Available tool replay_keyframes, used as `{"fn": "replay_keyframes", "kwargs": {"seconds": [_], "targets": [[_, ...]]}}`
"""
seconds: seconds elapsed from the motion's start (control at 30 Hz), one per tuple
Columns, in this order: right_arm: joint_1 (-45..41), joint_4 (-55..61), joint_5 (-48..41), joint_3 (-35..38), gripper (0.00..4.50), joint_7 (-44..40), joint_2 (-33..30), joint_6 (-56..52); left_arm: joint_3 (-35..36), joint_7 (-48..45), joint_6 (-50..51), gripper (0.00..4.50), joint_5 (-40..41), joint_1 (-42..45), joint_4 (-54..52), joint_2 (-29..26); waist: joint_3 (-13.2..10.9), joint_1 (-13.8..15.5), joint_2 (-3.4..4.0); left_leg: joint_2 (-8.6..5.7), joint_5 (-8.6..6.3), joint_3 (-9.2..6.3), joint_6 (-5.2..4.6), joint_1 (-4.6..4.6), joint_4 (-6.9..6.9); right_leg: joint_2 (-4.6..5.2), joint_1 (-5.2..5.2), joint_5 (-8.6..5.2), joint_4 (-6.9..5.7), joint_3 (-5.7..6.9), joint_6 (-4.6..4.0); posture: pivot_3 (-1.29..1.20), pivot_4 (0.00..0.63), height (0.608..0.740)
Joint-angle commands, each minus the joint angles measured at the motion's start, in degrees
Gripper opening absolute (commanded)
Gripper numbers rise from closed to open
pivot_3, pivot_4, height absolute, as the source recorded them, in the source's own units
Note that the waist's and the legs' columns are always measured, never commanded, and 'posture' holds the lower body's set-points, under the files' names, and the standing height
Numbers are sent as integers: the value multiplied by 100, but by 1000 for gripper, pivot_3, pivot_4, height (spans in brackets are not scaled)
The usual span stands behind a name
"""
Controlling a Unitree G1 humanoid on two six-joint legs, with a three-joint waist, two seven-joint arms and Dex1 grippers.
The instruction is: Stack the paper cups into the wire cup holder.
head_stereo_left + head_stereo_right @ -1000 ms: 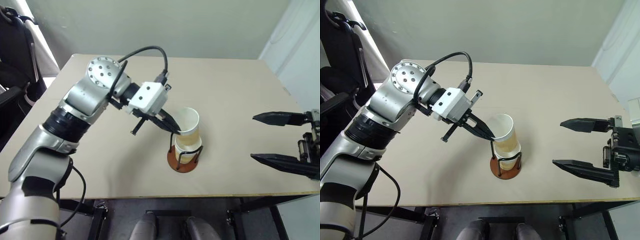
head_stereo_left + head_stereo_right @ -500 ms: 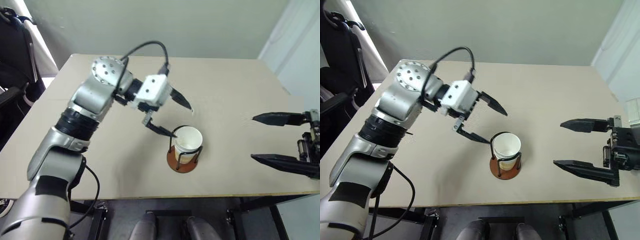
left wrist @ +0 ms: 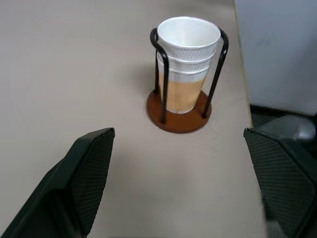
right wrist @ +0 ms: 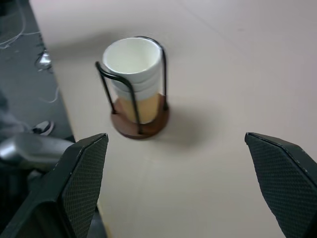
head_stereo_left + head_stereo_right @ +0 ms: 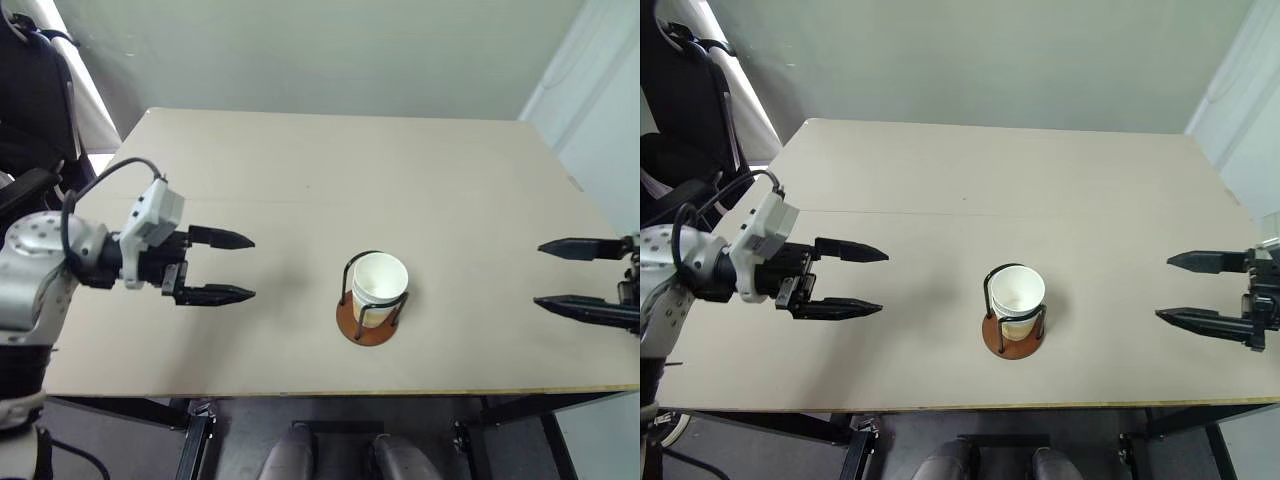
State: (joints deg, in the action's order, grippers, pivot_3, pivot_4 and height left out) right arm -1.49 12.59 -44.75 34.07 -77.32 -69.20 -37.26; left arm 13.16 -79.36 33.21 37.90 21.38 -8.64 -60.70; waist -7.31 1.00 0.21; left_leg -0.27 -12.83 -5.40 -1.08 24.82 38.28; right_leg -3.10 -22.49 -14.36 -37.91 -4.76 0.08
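Desk (image 5: 300, 160): bare, beige. Wire cup holder (image 3: 179, 116) is seen near the desk's 6 o'clock edge, paper cups (image 3: 187, 54) nested inside. Left claw (image 5: 230, 267) at 9 o'clock, right claw (image 5: 580, 277) at 3 o'clock: both spread wide, empty. Cups judged light, crushable; best gripped gently below the rim. No writing is legible.

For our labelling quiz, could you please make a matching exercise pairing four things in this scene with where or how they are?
Things:
1. cups
2. holder
3. left pincer
4. right pincer

Descriptions:
A. open, by the table's right edge
B. nested together inside the wire loops
C. open, over the table's left side, pointing toward the middle
D. standing on the table near its front edge, reddish-brown base

Pairs: 1-B, 2-D, 3-C, 4-A
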Motion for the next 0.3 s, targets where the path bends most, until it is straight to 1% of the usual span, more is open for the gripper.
{"fn": "replay_keyframes", "kwargs": {"seconds": [0.03,0.17,0.2,0.3], "targets": [[-282,-186,104,20,4500,-86,-140,175,621,251,233,4467,260,-241,-432,-154,0,-11,0,0,2,0,3,-9,-3,-1,4,-1,-1,0,-9,0,150,740],[-665,-268,101,-312,4500,-107,-85,195,810,592,494,4467,451,-446,-753,-87,-1,-40,2,1,11,1,12,-73,-18,-2,53,-13,-1,-1,-46,0,150,740],[-755,-307,126,-398,4500,-115,-81,211,885,628,512,4467,465,-533,-789,-101,0,-58,2,1,12,1,12,-80,-19,-2,60,-30,-2,-1,-77,0,150,740],[-963,-427,172,-589,4500,-161,-80,236,1016,741,548,4467,489,-667,-824,-132,0,-65,2,2,13,1,15,-83,-19,-4,60,-33,-2,-2,-87,0,150,740]]}}
